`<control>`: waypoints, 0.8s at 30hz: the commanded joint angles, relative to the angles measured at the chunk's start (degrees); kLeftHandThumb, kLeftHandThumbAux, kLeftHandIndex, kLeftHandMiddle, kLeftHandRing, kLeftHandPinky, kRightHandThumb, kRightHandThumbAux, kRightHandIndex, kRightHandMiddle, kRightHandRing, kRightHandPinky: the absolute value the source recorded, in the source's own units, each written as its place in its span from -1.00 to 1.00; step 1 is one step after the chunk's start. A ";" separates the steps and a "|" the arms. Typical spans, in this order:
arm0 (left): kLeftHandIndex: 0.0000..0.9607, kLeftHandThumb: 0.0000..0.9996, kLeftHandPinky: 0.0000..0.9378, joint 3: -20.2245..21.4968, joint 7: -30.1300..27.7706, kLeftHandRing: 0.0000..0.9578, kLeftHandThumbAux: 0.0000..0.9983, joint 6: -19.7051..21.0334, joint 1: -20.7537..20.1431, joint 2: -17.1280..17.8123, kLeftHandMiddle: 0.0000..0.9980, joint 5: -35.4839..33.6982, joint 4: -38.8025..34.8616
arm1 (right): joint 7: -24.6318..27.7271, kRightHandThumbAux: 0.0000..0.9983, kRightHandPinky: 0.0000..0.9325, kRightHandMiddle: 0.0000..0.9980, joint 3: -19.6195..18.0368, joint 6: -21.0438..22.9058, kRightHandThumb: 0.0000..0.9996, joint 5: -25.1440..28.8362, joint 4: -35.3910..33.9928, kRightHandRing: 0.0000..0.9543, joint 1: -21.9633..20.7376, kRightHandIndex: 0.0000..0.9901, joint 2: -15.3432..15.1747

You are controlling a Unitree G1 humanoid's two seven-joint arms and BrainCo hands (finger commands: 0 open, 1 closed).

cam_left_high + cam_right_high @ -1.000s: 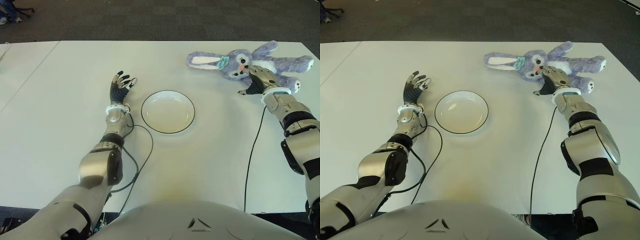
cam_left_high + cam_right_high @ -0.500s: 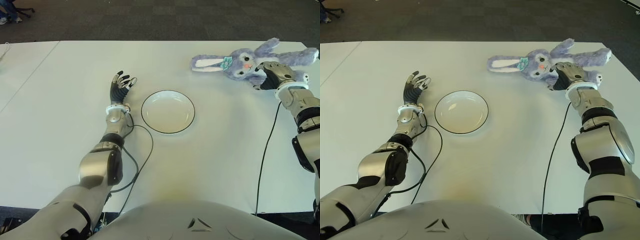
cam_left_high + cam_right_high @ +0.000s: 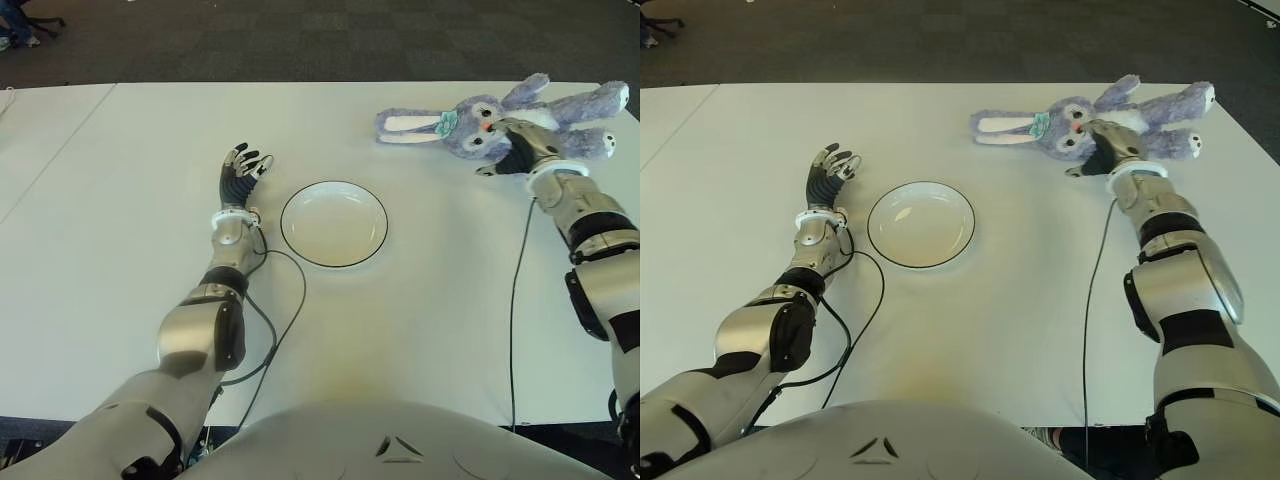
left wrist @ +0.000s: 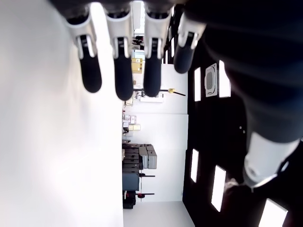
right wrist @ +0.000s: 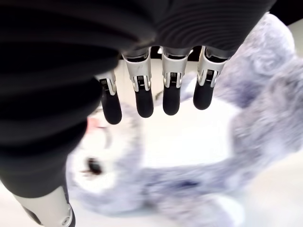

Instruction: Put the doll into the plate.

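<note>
Right hand (image 3: pixel 1102 148) is poised over doll (image 3: pixel 1080 118), fingers spread, nothing gripped; torso under palm should be enclosed fully, then carried to plate (image 3: pixel 921 224)

left hand (image 3: pixel 240 170) — fingers spread, raised | right hand (image 3: pixel 520 148) — fingers extended

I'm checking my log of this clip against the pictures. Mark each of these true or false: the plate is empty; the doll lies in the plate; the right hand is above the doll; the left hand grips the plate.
1. The plate is empty. True.
2. The doll lies in the plate. False: it lies on the white table, far to the plate's right.
3. The right hand is above the doll. True: its fingers hang open over the doll's chest.
4. The left hand grips the plate. False: it is open, left of the plate, holding nothing.
</note>
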 commanded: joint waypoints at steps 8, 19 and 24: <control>-0.69 -1.00 -0.39 0.43 0.22 -0.42 0.30 7.40 10.68 -2.95 -0.48 -0.27 7.57 | 12.98 0.52 -0.76 -0.77 8.92 -24.48 -0.61 3.68 -38.65 -0.78 28.60 -0.71 3.28; -0.65 -1.00 -0.33 0.48 -0.25 -0.37 0.29 6.30 11.05 -2.96 -0.45 -0.31 7.47 | 26.50 0.56 -0.56 -0.73 6.19 -20.83 -0.41 15.78 -53.61 -0.70 35.80 -0.70 -3.31; -0.66 -1.00 -0.36 0.19 -0.01 -0.37 0.29 5.80 11.23 -2.96 -0.44 0.01 7.42 | 30.59 0.57 -0.60 -0.72 4.24 -17.26 -0.39 20.39 -56.61 -0.69 38.26 -0.71 -2.78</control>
